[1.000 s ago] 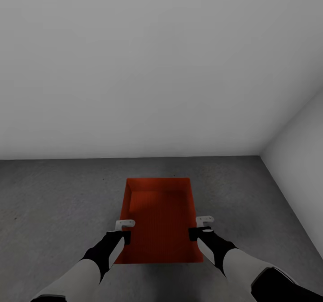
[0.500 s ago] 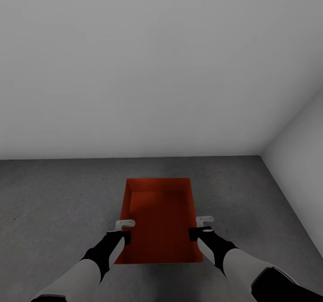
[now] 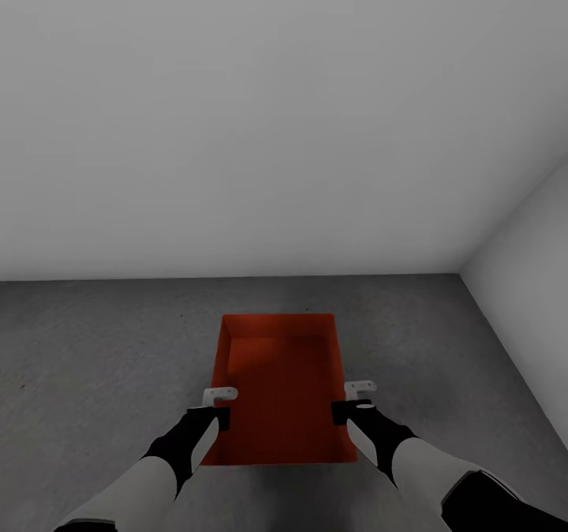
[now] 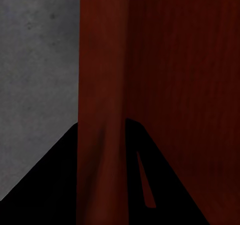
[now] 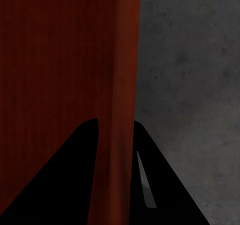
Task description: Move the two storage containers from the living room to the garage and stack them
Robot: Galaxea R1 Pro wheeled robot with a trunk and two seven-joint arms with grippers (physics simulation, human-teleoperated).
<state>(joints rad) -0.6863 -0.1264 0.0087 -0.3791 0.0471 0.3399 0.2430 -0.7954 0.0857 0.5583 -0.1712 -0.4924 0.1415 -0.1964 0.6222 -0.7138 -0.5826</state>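
One red-orange open-top storage container (image 3: 276, 390) is in front of me over the garage's dark grey concrete floor (image 3: 95, 358). I cannot tell whether it rests on the floor or hangs just above it. My left gripper (image 3: 217, 413) is shut on its left side wall (image 4: 100, 85), and the black fingers (image 4: 50, 185) straddle the rim. On the opposite side, my right gripper (image 3: 344, 410) is shut on the right wall (image 5: 125, 60), with one finger inside the bin and one outside. Both grips sit on the half of the container nearer to me.
A plain white-grey wall (image 3: 237, 121) stands a short way beyond the container. A second wall (image 3: 528, 279) meets it in a corner at the right. Bare concrete (image 5: 190, 60) spreads to the left and right of the bin.
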